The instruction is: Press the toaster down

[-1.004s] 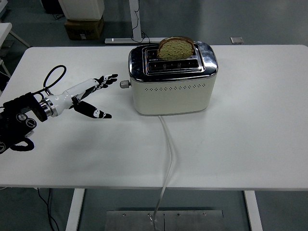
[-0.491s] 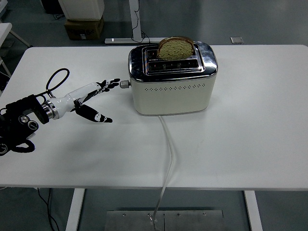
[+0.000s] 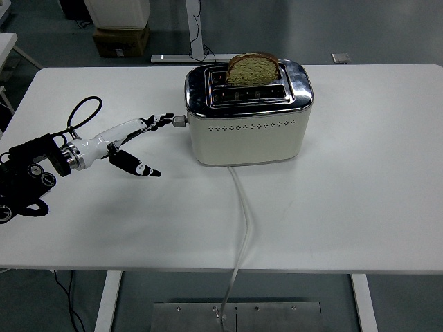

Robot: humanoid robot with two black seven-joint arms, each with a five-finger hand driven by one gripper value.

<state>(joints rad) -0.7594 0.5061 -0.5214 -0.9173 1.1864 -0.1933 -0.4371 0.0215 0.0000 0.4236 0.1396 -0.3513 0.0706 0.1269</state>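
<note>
The cream toaster [image 3: 248, 114] sits mid-desk with 1 bread slice [image 3: 253, 69] raised. The left hand [image 3: 131, 140], fingers spread and empty, reaches its lever [image 3: 180, 121]; fingertips could slip off sideways.

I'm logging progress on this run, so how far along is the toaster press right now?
Done: the left hand has reached across to the toaster, its fingertips at the lever on the left end. In hand: lining up the push. Left: the press itself, since the lever sits high and the bread slice stands proud of its slot.
</note>
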